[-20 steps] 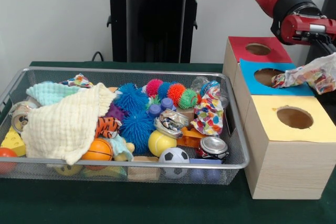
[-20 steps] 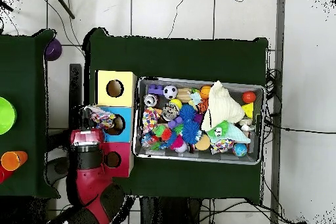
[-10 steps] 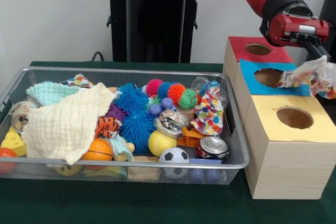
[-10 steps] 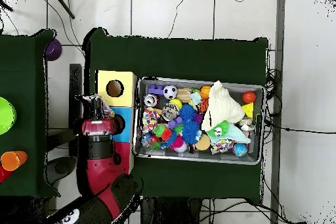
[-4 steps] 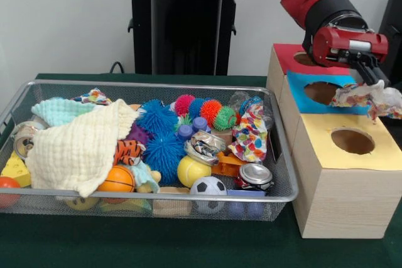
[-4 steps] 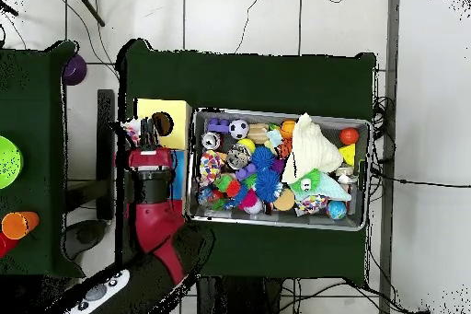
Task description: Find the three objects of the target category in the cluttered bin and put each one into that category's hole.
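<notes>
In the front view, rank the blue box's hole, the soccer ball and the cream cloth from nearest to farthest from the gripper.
1. Blue box's hole, just left of the gripper.
2. Soccer ball, at the bin's front.
3. Cream cloth, at the bin's left end.

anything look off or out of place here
One thing: the patterned cloth in the gripper hangs off to the side of the boxes, between the blue box's hole and the yellow box's hole, over neither. In the wire bin, a crushed can lies dented among the toys.
</notes>
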`<action>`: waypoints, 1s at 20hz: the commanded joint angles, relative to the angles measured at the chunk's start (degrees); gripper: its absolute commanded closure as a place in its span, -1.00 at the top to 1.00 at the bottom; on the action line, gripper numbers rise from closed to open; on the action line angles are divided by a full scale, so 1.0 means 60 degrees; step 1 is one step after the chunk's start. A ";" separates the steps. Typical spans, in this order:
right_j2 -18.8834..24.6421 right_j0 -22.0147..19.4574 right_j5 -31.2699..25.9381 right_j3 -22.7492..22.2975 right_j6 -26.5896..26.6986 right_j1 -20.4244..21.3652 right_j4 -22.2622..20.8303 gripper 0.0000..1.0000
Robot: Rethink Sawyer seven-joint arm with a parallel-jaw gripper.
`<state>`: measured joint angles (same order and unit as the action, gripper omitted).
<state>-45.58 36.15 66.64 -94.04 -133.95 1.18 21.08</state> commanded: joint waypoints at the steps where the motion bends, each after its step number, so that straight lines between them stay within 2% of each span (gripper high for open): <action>1: 0.0965 -0.0540 0.0227 0.1821 -0.0197 -0.0389 -0.0348 -1.00; 10: 0.1032 -0.0774 0.0269 0.2230 -0.0202 -0.0686 -0.0304 -1.00; 14: 0.1036 -0.0821 0.0281 0.2187 -0.0148 -0.0840 -0.0189 -1.00; 20: 0.0930 -0.0946 -0.0329 0.2168 -0.0233 -0.0762 -0.0529 -1.00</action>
<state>-45.58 33.58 66.64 -85.90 -133.95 -0.93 20.83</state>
